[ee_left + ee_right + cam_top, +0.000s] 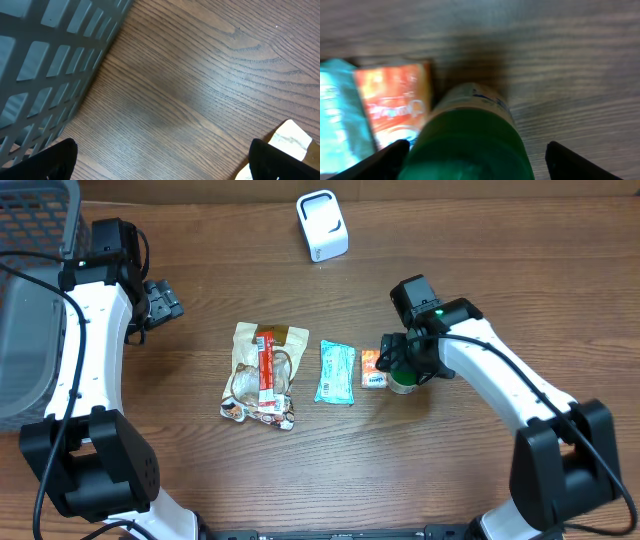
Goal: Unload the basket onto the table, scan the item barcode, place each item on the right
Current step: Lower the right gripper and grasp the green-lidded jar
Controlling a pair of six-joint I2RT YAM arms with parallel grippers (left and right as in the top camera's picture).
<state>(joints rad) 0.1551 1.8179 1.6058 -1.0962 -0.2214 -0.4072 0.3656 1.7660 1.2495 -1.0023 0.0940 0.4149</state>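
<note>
**A:** Which step is in hand?

**B:** The pickup, I'd say. The right tool stands open astride the green-capped bottle, a finger on either side of the cap. A gap shows on one side, so nothing is gripped yet. The bottle stands upright on the table, just beside the orange packet and well apart from the white scanner at the far side.

**A:** And the next move?

**B:** Pinch the bottle and lift it straight up, so the packet isn't dragged along. Then carry it to the scanner and turn it until the barcode faces the window. I can't see a barcode from here.

**A:** The left tool?

**B:** Wide open, holding nothing, over bare wood near the grey basket.

**A:** Anything in the containers?

**B:** I see nothing in the part of the basket that shows. The clear bag, lying left of the teal packet, holds something red-labelled, but I can't tell what. The bottle's contents are hidden.
</note>
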